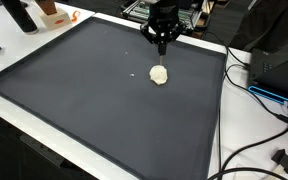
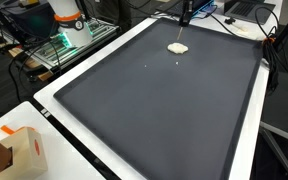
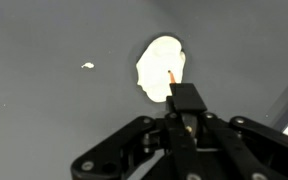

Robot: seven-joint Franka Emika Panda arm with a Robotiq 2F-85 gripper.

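All-black tool (image 3: 181, 95), jointed and glossy
Wrist view: shiny black linkage bars spread to either side of a narrow central block; its tip seems to carry a thin orange point, though blur leaves that unsure.

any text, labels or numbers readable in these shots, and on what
None: no text can be read in any view.
The pale box beside the mat is too small and blurred to show print.
The mat, white blob, gripper and thin stick in it bear no marks.
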